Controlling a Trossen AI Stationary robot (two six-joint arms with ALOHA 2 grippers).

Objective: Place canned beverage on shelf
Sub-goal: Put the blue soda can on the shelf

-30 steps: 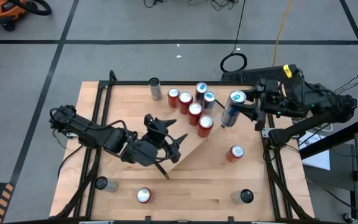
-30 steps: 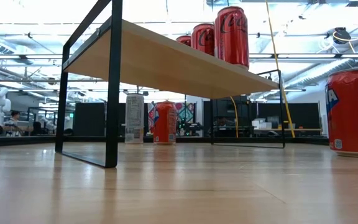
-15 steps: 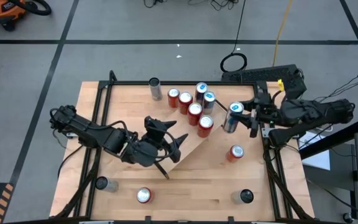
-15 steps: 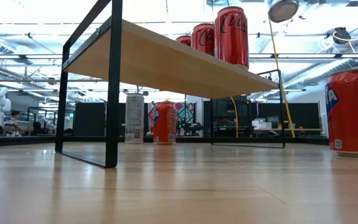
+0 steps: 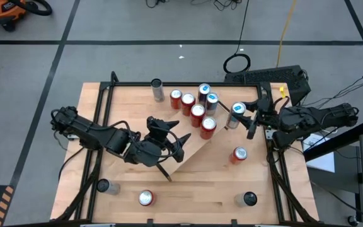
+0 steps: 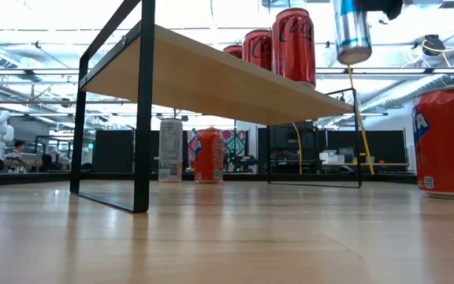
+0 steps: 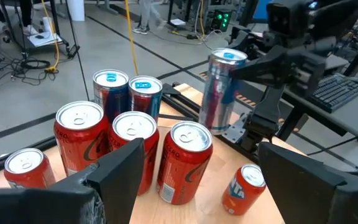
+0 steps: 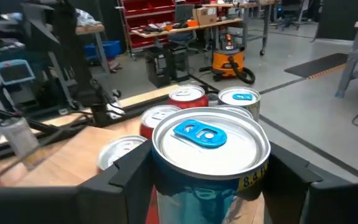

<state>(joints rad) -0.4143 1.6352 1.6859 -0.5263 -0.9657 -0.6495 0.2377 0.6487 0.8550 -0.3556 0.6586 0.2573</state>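
Room: a lab space with grey flooring is showing around the wooden table (image 5: 194,183); in the low view, racks and desks are lining the background.
Shelf: the shelf (image 6: 211,79) is standing on the table, its light-wood board carrying a cluster of red cans (image 5: 197,115) and two blue-topped cans (image 5: 208,96) towards its far end.
Right gripper: the right gripper (image 5: 244,113) is reaching in from the table's right side, its fingers clamping the silver can (image 5: 235,115) by the sides.
Silver can: it is hanging upright in the air with its blue tab up, just beside the shelf's right end, near the red cans; in the low view its base (image 6: 352,55) is sitting above board level.
Left gripper: the left gripper (image 5: 169,142) is hovering over the near end of the shelf with its fingers spread, holding nothing.
Loose cans: an orange can (image 5: 239,154) is standing on the table right of the shelf; another red can (image 5: 145,198) is standing near the front edge.
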